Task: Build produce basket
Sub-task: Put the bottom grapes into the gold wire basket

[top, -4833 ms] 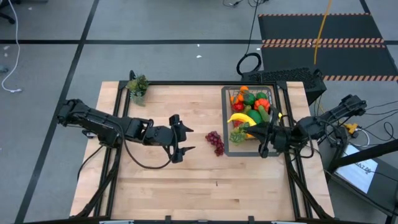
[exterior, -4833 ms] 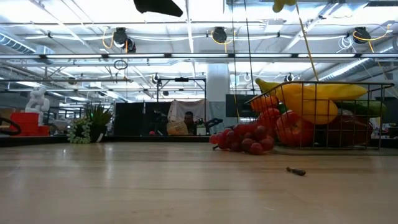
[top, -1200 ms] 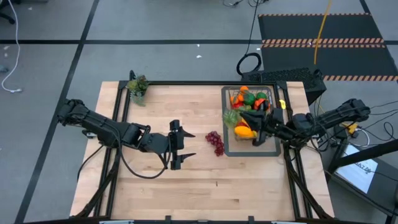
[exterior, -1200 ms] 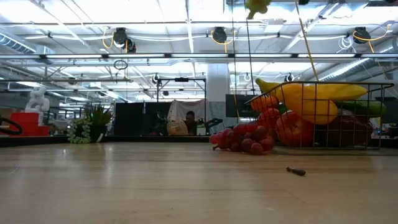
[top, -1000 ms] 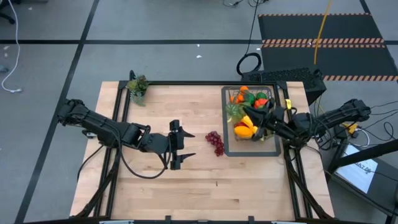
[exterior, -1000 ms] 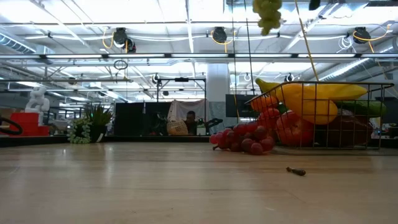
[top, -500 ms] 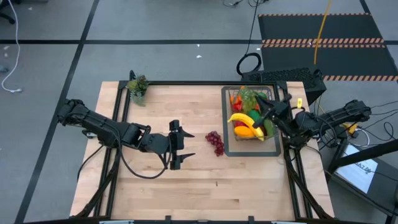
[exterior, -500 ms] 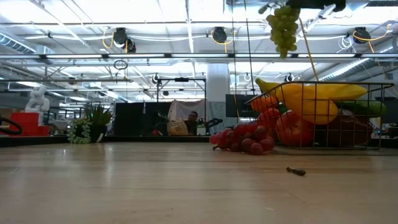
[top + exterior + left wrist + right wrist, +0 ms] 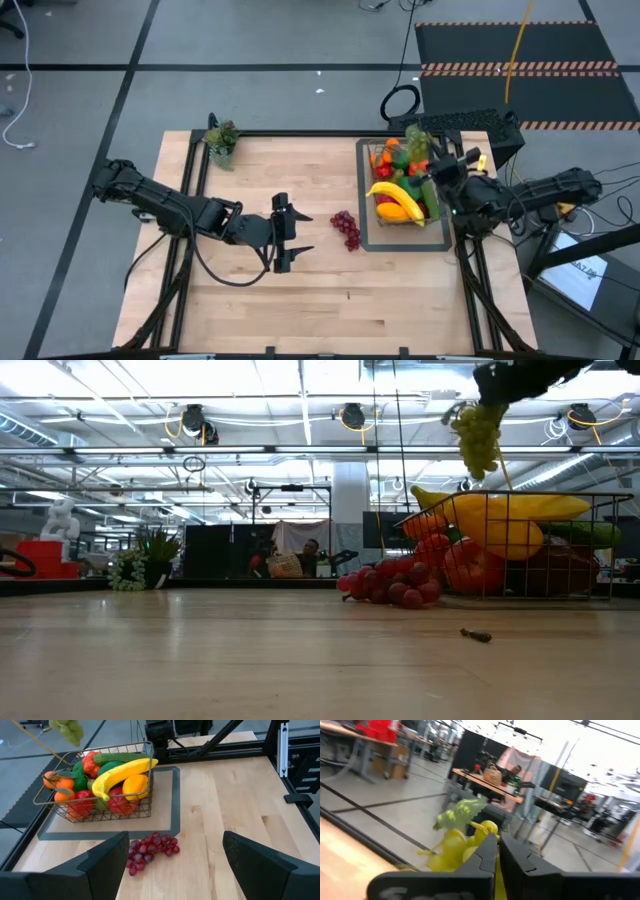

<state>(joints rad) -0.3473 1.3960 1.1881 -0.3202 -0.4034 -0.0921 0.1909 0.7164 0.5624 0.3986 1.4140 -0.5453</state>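
Note:
The wire basket [image 9: 403, 186] sits on a flat dark tray near the table's right edge. It holds a banana [image 9: 392, 192], oranges, red fruit and green vegetables. A purple grape bunch [image 9: 346, 229] lies on the wood just left of the tray, and it also shows in the left wrist view [image 9: 150, 850]. My right gripper [image 9: 430, 160] is shut on a green grape bunch [image 9: 415, 135] above the basket's far end. My left gripper [image 9: 291, 232] hovers open over the table's middle, left of the purple grapes. My right gripper holds the green grape bunch by its top end [image 9: 466, 410], pinched between the shut fingers [image 9: 487, 851]. The bunch [image 9: 479, 438] hangs below the fingers, lifted clear above the basket rim [image 9: 520, 494]. In the wrist view the fingers hide the exact place of contact.
A small potted plant [image 9: 222, 140] stands at the table's far left corner. A small dark bit [image 9: 476, 635] lies on the wood toward the near edge. The dark tray [image 9: 366, 238] borders the basket. Bare wood stretches along the near half of the table.
My right gripper has carried the green grapes from over the basket's near part toward the table's far edge and a little right. The bunch stays hanging below it. My left gripper and the purple grapes have kept still.

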